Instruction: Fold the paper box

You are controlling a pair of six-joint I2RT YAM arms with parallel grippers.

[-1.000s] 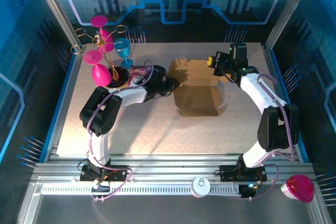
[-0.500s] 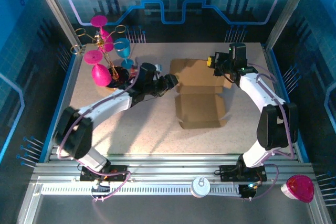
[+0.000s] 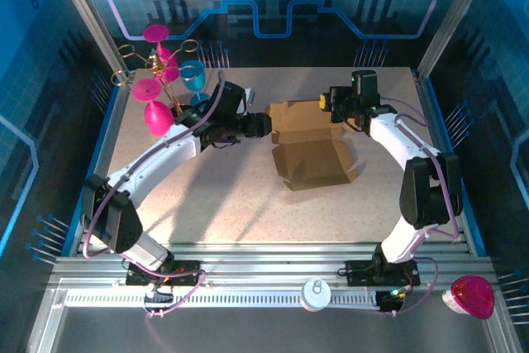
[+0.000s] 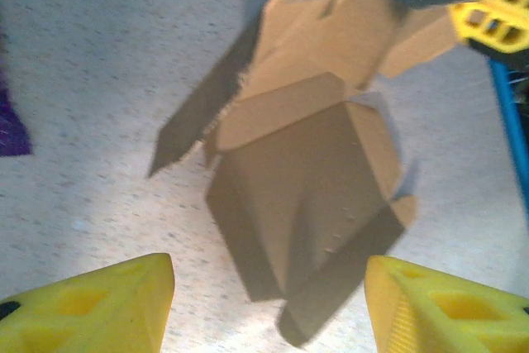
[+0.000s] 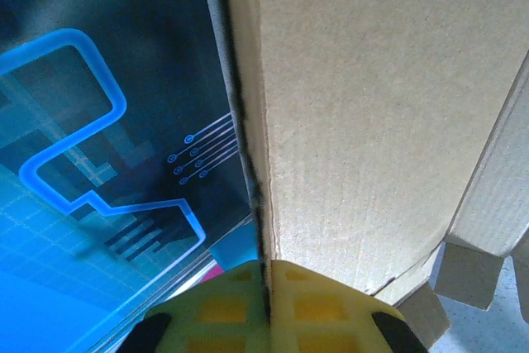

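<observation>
Top external | left end effector (image 3: 264, 125) spread wide | right end effector (image 3: 327, 102) clamps plain paper box (image 3: 318, 163) flap

A gold wire stand (image 3: 154, 62) hung with pink goblets (image 3: 157, 115) and one blue goblet (image 3: 193, 77) occupies the speckled desk's (image 3: 223, 200) far-left corner. Along the near rail sit a white disc (image 3: 316, 293) and, far right, seemingly a pink dome (image 3: 471, 296).
</observation>
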